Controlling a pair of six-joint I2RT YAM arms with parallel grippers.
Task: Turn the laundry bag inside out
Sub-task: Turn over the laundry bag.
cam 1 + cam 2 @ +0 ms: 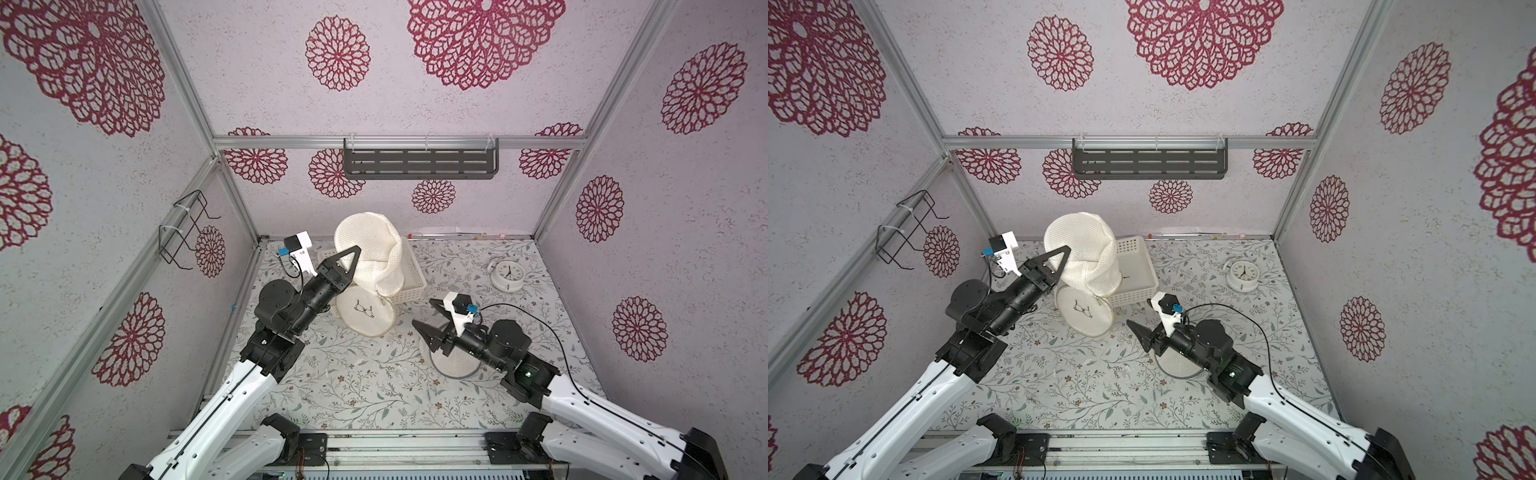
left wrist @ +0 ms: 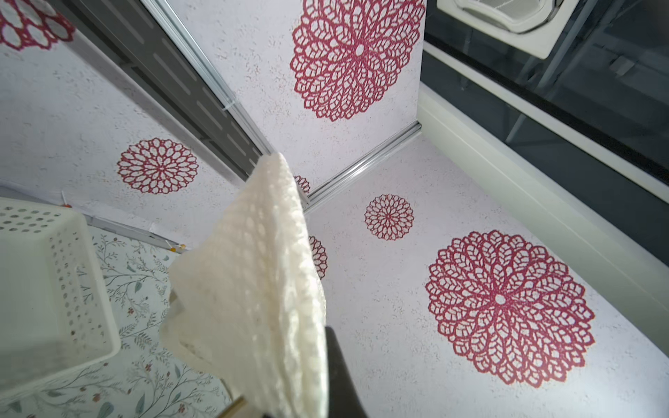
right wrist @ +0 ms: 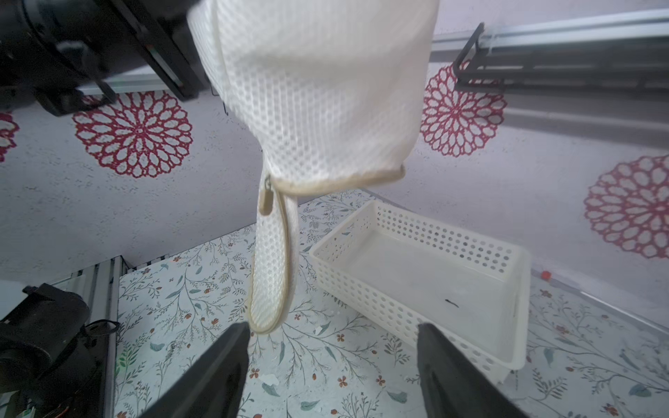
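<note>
Mesh laundry bag (image 1: 370, 253) hangs upright above the bench (image 1: 374, 395), clamped in the left hand (image 1: 355, 252); right hand (image 1: 424, 311), spread wide and empty, sits with the bag's rim at its eleven o'clock.

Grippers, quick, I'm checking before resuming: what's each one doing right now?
Left gripper: closed, holding the white mesh laundry bag.
Right gripper: open, empty.

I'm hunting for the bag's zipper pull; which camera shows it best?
The right wrist view: the zipper pull hangs close and clear at the rim of the bag. Both top views show only tan trim, the pull too small to tell. The left wrist view shows just mesh.
</note>
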